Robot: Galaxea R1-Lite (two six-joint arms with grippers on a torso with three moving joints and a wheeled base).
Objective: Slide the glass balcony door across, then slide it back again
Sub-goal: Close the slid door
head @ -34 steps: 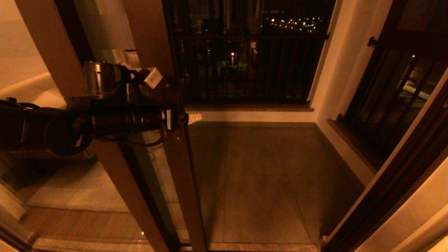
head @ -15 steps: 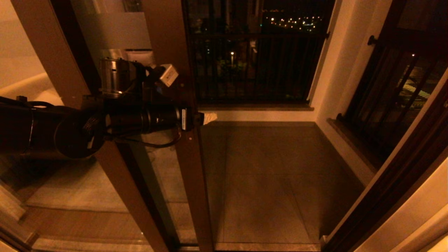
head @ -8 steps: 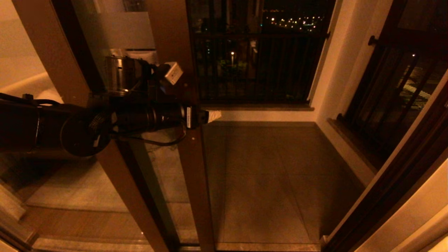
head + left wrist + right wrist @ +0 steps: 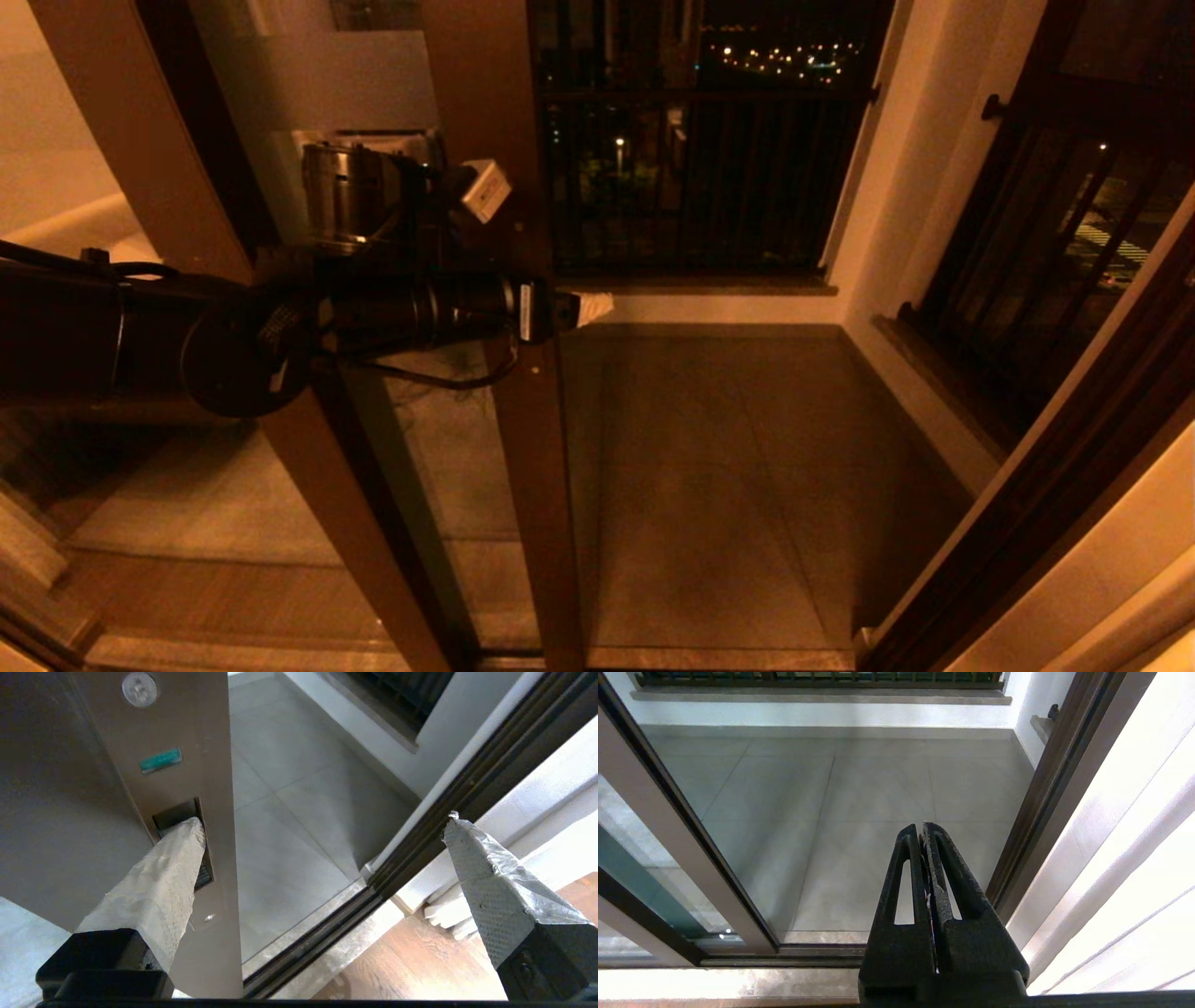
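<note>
Door stile and left arm have shifted right since the earlier frame. The glass balcony door (image 4: 509, 392), dark brown frame with frosted band, stands left of centre; open tiled floor (image 4: 728, 485) reaches the right jamb (image 4: 1046, 485). Left gripper (image 4: 322, 830) spread wide, one taped finger (image 4: 159, 882) in the stile's recessed pull (image 4: 180, 814), nothing clamped. Right gripper (image 4: 923, 833) parked, fingers together, empty.
</note>
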